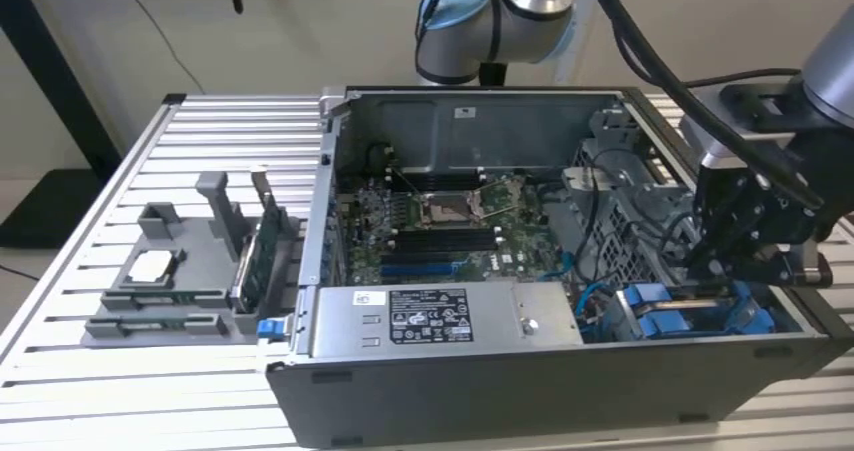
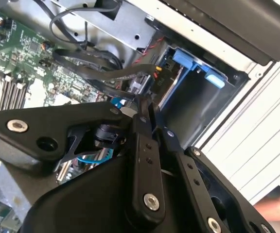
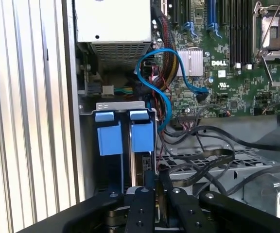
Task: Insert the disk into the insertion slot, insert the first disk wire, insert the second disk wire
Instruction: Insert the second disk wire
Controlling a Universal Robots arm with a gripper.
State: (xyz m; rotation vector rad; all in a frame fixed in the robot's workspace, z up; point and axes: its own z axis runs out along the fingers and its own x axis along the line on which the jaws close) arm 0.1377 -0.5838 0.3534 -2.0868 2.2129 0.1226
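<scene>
Your gripper [image 3: 155,175] sits jaws pinched together right at the insertion slot [image 3: 125,165], whose long axis runs straight away from the blue tabs [image 3: 125,137].

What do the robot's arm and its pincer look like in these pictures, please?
The arm has silver tube segments with light-blue joint caps, and black cables run along it. The pincer is matte black, with slim linkage fingers joined by silver bolts.
</scene>
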